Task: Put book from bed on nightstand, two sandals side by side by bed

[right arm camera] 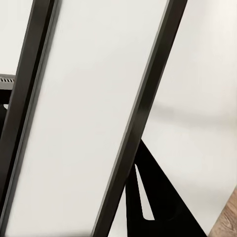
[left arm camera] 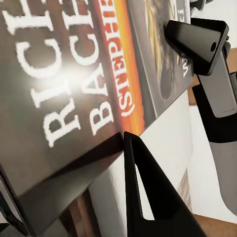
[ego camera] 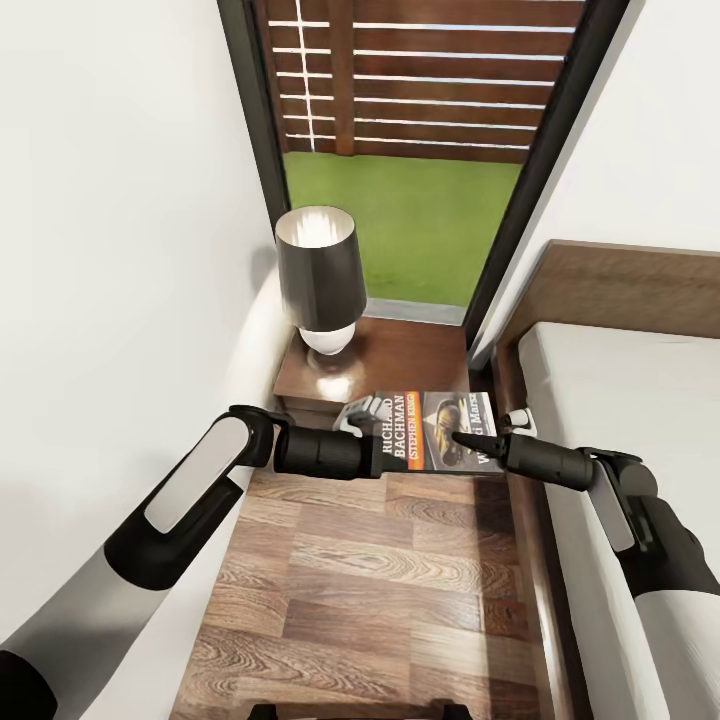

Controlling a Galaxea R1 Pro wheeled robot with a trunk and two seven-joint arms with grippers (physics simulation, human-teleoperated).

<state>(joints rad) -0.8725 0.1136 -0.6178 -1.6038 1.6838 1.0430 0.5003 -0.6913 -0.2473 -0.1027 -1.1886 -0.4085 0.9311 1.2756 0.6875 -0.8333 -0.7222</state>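
Observation:
The book [ego camera: 435,440], dark with white "RICHARD BACHMAN" lettering, hangs flat in the air just in front of the nightstand [ego camera: 400,355], cover up. My left gripper [ego camera: 378,452] is shut on its left end and my right gripper [ego camera: 468,440] on its right end. In the left wrist view the cover [left arm camera: 74,84] lies against one of my fingers [left arm camera: 148,192], with a right finger [left arm camera: 197,42] pressed on the cover. The right wrist view looks along the book's white page edge [right arm camera: 84,123]. The bed [ego camera: 630,400] lies at the right. The sandals are out of view.
A dark-shaded lamp [ego camera: 320,275] with a white base stands on the nightstand's left half. A white wall closes the left side, and a dark-framed glass opening [ego camera: 400,200] is behind the nightstand. Wood-plank floor [ego camera: 380,580] runs between wall and bed frame; the headboard [ego camera: 620,285] rises at the right.

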